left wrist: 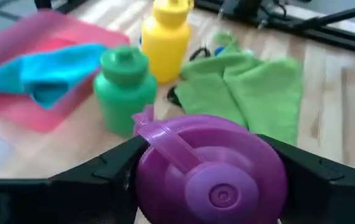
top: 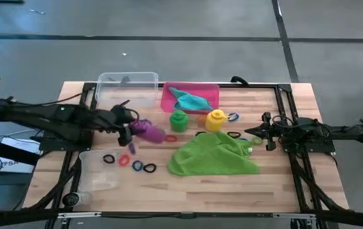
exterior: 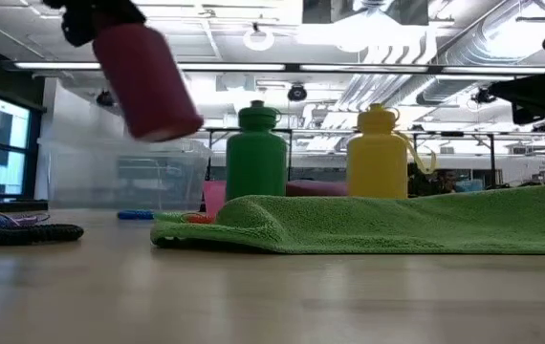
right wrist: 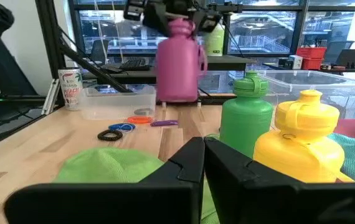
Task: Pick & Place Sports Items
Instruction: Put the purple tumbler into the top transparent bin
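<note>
My left gripper [top: 134,126] is shut on a purple bottle [top: 149,132], held in the air left of the green bottle [top: 179,119] and the yellow bottle [top: 216,119], which stand upright on their bases. A teal cloth [top: 191,100] lies in the pink tray [top: 210,92]. A larger green cloth [top: 213,156] lies crumpled on the table in front of the bottles. Several small coloured rings [top: 130,162] lie near the left front. My right gripper [top: 253,133] waits shut at the table's right side. My left gripper pinches the purple bottle at its cap end [left wrist: 165,146] between its two fingers [left wrist: 106,171], one on each side. The fingers come from the table's left, slanting down. The bottle is lifted clear of the table, and its base [exterior: 172,119] hangs tilted below the gripper.
A clear tub [top: 127,86] stands at the far edge beside the pink tray, and another clear tub [top: 99,177] lies at the near left. More rings [top: 234,117] lie right of the yellow bottle. Bare wood shows along the table's near edge.
</note>
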Available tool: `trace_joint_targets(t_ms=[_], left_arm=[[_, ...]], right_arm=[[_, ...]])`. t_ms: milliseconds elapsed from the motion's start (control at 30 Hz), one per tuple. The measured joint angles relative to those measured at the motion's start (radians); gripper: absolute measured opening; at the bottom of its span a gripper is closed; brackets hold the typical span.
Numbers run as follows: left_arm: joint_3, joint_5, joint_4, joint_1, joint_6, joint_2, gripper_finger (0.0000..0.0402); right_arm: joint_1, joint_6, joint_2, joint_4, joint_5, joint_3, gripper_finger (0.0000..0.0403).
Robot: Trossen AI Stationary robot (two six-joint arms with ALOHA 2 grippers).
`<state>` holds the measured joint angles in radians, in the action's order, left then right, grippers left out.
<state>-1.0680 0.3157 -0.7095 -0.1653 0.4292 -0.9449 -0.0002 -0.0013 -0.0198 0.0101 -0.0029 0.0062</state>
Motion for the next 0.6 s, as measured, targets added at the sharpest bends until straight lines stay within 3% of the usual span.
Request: trace_joint_targets(t_ms=[233, 600], left_arm=[[-0.155, 0.000, -0.060, 0.115, -0.113, -0.068, 0.0204], [-0.497, 0.000, -0.196, 0.345, -0.287, -0.265, 0.0204]], right_arm=[[0.000, 0.000, 0.000, 0.000, 0.000, 0.000, 0.0000], [0.000, 0.000, 0.000, 0.000, 0.000, 0.000, 0.0000]])
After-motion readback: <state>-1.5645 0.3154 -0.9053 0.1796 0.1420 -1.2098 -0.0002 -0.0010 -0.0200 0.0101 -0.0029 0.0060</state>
